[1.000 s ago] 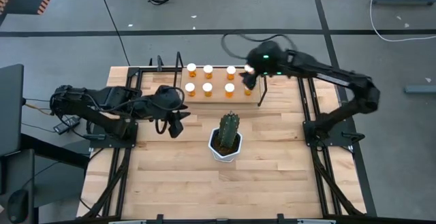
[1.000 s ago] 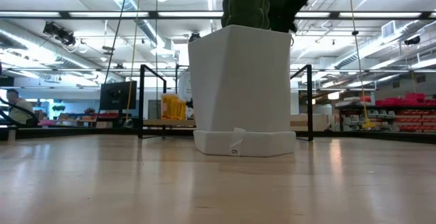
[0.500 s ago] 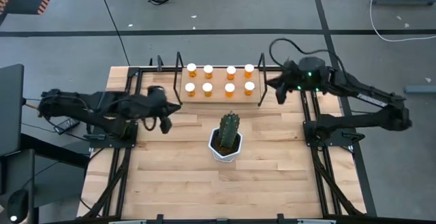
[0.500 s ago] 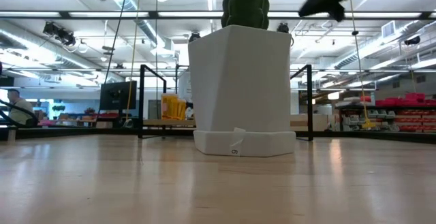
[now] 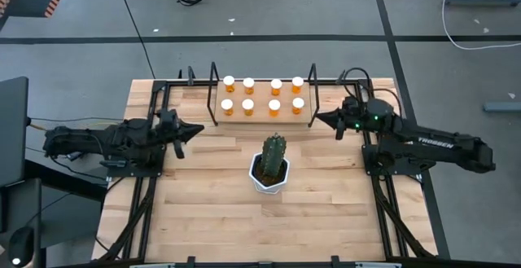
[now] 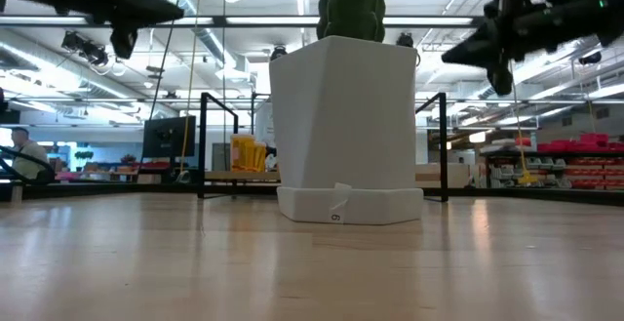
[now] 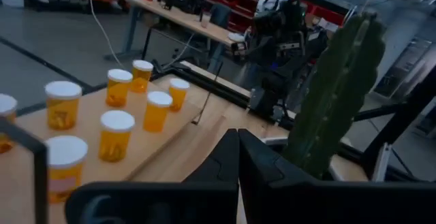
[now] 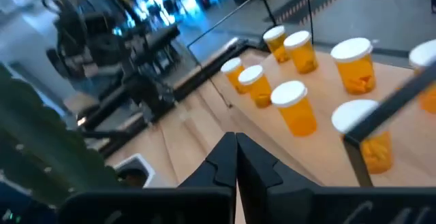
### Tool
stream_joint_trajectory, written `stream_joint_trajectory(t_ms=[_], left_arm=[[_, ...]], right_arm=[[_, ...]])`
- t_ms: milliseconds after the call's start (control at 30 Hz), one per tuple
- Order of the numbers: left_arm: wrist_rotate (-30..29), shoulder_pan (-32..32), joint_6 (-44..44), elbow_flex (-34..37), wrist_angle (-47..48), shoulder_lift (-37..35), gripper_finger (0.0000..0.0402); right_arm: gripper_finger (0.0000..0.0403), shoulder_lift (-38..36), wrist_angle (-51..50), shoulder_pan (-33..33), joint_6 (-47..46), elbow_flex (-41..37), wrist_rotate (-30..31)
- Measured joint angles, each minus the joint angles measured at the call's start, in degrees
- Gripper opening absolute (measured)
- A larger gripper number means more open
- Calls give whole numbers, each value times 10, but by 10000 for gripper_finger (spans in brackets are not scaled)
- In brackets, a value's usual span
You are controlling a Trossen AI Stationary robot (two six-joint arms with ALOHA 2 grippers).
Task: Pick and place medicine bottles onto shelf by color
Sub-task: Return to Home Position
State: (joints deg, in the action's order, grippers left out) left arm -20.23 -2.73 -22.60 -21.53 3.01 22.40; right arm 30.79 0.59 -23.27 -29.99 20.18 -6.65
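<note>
Homing step: eight medicine bottles [image 5: 274, 104] stand in two rows on the shelf [image 5: 261, 119]. The left tool [image 5: 196, 128] and right tool [image 5: 318, 117], both pinched together and empty, flank it. Judged next: arms settle; no sorting remains.

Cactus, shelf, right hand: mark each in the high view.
Cactus [image 5: 274, 152]: high view, stem top.
Shelf [image 5: 262, 94]: high view, bare middle of top board.
Right hand [image 5: 320, 117]: high view, at its fingertips.

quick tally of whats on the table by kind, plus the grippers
medicine bottles: 8, orange with white caps
shelf: 1
cactus in white pot: 1
grippers: 2, left gripper and right gripper
total: 12
</note>
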Motion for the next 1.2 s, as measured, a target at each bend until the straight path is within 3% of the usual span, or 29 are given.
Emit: stream_joint_trajectory(t_ms=[367,500,700,833,933,1067,1200], left_arm=[[-1,3,33,162,-58,-170,1],[1,2,16,208,-65,-223,0],[-6,7,52,209,-66,-223,0],[41,7,36,211,-76,-222,0],[54,7,22,211,-77,-222,0],[48,7,15,210,-62,-220,1],[47,7,66,210,-60,-220,11]], right_arm=[[7,-31,278,-33,-29,-200,-34],[7,-31,280,-44,-6,-198,-45],[7,-30,281,-68,9,-198,-90],[7,-32,306,-61,13,-198,-143],[7,-32,313,-34,13,-197,-151],[7,-29,267,36,4,-197,-118],[7,-30,260,106,33,-197,-27]])
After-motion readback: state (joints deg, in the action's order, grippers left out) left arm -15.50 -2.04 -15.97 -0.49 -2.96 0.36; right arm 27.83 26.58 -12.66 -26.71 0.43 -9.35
